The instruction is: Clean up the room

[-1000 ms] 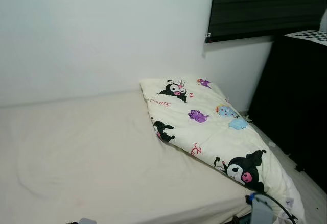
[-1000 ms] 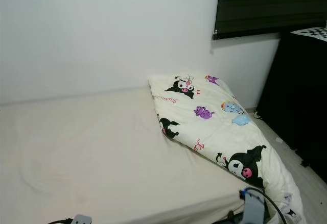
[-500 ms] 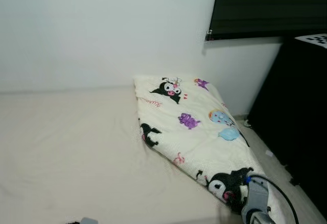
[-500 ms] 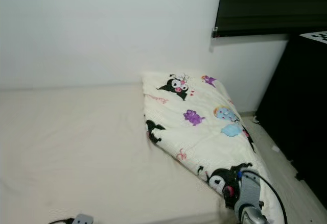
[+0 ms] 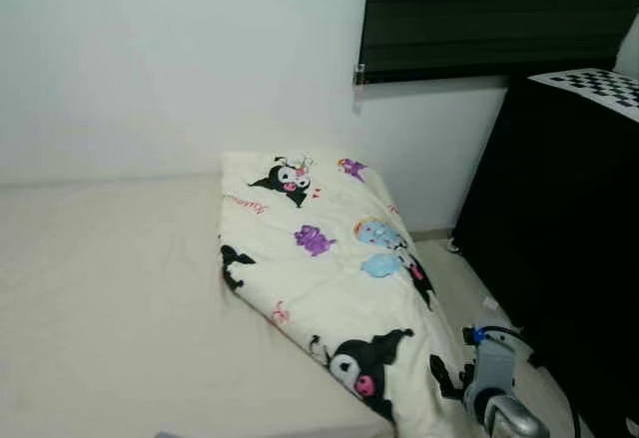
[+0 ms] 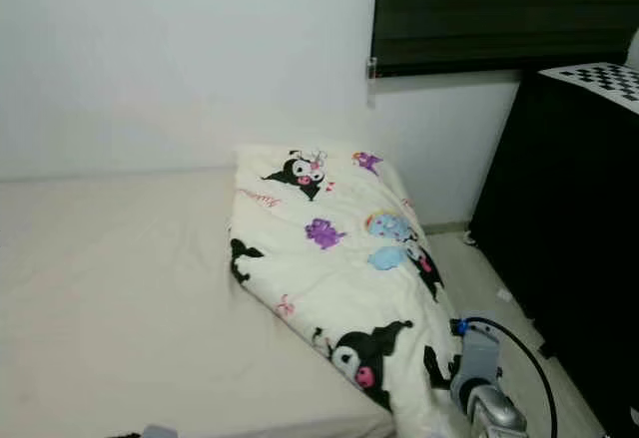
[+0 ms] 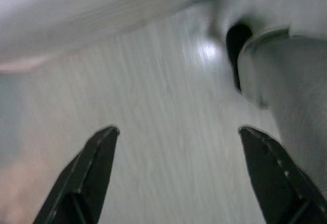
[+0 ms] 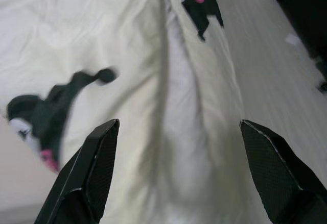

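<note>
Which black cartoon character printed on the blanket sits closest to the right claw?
The one with the pink nose at the blanket's near lower end, beside the right arm.

We see the bed [image 5: 110, 308] cut off at the left and bottom edges of the head views, so its full extent is unknown. Beside it, the cartoon-print blanket [image 5: 329, 258] drapes off the bed's right end, its lowest part hidden behind our right arm [image 6: 479, 383]. The black cabinet [image 5: 569, 248] right of the blanket runs out of frame, as does the dark window blind [image 5: 499, 14] above it. Our left wrist view is blurred: a pale floor [image 7: 153, 132] and an unclear grey shape [image 7: 278, 71].
</note>
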Available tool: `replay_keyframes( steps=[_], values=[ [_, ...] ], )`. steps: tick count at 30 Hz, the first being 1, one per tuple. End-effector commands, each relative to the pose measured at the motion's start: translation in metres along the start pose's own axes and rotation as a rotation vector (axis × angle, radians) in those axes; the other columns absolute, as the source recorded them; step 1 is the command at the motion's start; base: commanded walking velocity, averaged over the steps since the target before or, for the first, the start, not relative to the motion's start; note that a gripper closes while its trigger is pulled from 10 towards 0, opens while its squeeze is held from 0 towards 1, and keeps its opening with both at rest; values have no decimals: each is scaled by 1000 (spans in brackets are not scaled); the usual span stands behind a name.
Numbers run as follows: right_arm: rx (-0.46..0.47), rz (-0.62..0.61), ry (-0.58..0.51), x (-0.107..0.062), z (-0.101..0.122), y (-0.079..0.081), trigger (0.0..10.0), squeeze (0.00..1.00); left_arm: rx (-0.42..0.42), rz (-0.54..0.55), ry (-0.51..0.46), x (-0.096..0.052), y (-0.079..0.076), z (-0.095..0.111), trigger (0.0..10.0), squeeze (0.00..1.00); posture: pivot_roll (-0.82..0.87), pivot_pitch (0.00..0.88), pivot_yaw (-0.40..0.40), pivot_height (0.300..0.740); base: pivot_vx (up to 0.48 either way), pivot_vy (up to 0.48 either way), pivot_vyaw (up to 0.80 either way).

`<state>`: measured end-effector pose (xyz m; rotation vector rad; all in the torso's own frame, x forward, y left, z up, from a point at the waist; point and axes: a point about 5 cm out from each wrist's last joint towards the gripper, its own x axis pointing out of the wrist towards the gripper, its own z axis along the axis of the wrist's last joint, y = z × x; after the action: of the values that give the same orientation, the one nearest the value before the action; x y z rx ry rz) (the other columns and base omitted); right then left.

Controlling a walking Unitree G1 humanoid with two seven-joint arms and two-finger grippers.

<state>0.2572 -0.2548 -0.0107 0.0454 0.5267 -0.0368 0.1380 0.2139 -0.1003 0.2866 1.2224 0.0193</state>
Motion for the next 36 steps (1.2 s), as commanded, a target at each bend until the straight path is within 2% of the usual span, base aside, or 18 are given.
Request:
replay_keyframes(
  steps=[1, 10, 17, 23, 26, 28, 29, 30, 36],
  values=[
    [2, 15, 1, 1, 1, 2, 10000, 0, 21, 2, 20, 0, -1, -3, 10000, 0, -93, 0, 21, 740, 0, 0, 0],
    [7, 18, -20, 3, 8, 1, 10000, 0, 16, -10, 19, 0, -7, -3, 10000, 0, -95, 0, 24, 740, 0, 0, 0],
    [46, 17, -11, 3, 8, 0, 10000, 0, 25, 15, 33, -1, 16, -10, 10000, 0, -91, 0, 36, 730, 0, 0, 0],
    [64, 50, -56, 4, 19, 0, 10000, 0, 34, 25, 41, -1, 22, -13, 10000, 0, -99, 0, 38, 710, 0, 0, 0],
    [87, 84, -122, 6, 36, -1, 10000, 0, 46, 19, 40, -1, 19, -11, 10000, 0, -114, 0, 38, 700, 0, 0, 0],
    [114, 137, -179, 7, 52, -1, 10000, 0, 52, 6, 38, -1, 12, -9, 10000, 0, -122, 0, 36, 690, 0, 0, 0],
    [114, 137, -179, 7, 52, -1, 10000, 0, 52, 6, 38, -1, 12, -9, 10000, 0, -122, 0, 36, 690, 0, 0, 0],
    [132, 164, -219, 7, 64, -2, 10000, 0, 50, -7, 34, 0, 4, -7, 10000, 0, -123, 0, 33, 680, 0, 0, 0],
    [149, 177, -242, 8, 72, -4, 10000, 0, 24, -23, 29, 0, -9, -5, 10000, 0, -125, 0, 34, 660, 0, 0, 0]
  ],
)
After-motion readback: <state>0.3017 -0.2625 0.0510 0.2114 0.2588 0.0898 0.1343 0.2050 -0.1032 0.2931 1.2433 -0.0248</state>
